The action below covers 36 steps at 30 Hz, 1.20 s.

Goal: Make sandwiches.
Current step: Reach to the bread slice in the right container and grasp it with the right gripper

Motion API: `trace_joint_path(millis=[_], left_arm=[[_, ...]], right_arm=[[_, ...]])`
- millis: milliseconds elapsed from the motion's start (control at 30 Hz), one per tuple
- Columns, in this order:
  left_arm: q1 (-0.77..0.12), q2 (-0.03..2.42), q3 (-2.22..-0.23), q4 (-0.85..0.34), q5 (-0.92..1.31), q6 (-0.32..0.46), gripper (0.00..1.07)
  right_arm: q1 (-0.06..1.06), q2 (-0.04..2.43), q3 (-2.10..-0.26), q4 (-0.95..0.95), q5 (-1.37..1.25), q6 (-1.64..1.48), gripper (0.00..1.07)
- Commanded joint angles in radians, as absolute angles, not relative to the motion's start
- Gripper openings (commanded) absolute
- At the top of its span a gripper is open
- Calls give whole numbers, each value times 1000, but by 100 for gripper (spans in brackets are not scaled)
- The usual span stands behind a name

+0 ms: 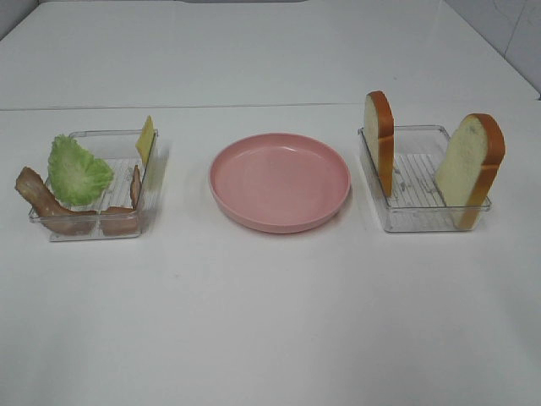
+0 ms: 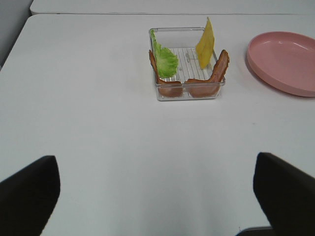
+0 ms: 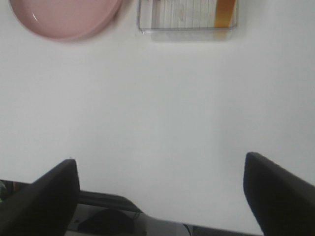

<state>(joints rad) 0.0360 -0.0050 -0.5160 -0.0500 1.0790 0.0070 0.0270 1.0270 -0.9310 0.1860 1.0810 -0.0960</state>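
Left wrist view: nothing stacked yet lol. Lettuce [image 2: 166, 61], bacon [image 2: 219, 69], cheese [image 2: 205, 43] sit ahead of left pincer [image 2: 155, 169]; it and right pincer [image 3: 160, 164] gape empty.

Of the left pincer [image 2: 156, 196] only two matte black fingers [image 2: 28, 196] show: broad, plain slabs with rounded, slanting tips, cut off by the frame's edge. The right pincer [image 3: 160, 199] has the same smooth black fingers [image 3: 281, 196], wedge-shaped with softened corners, their surfaces dull and even in tone
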Motion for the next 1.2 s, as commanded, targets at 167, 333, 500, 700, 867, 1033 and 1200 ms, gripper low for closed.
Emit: trace_joint_path(millis=[167, 333, 500, 700, 867, 1033, 1200], left_arm=[[38, -26, -516, -48, 1071, 0, 101], [38, -26, -516, -48, 1071, 0, 101], [38, -26, -516, -48, 1071, 0, 100], [38, -26, -516, -48, 1071, 0, 100], [38, -26, -516, -48, 1071, 0, 100], [38, -26, -516, -48, 1071, 0, 100], [38, -26, -516, -48, 1071, 0, 100]], right_arm=[[25, 1531, -1452, 203, 1143, -79, 88], [26, 1775, -1755, 191, 1269, -78, 88], [41, 1949, -1974, 184, 1333, -54, 88], [102, 2124, -2139, 180, 1333, -30, 88], [144, 2222, -2161, 174, 1321, -25, 88], [168, 2300, -2161, 182, 1317, -17, 88], [170, 2340, -2161, 176, 1332, 0, 88]])
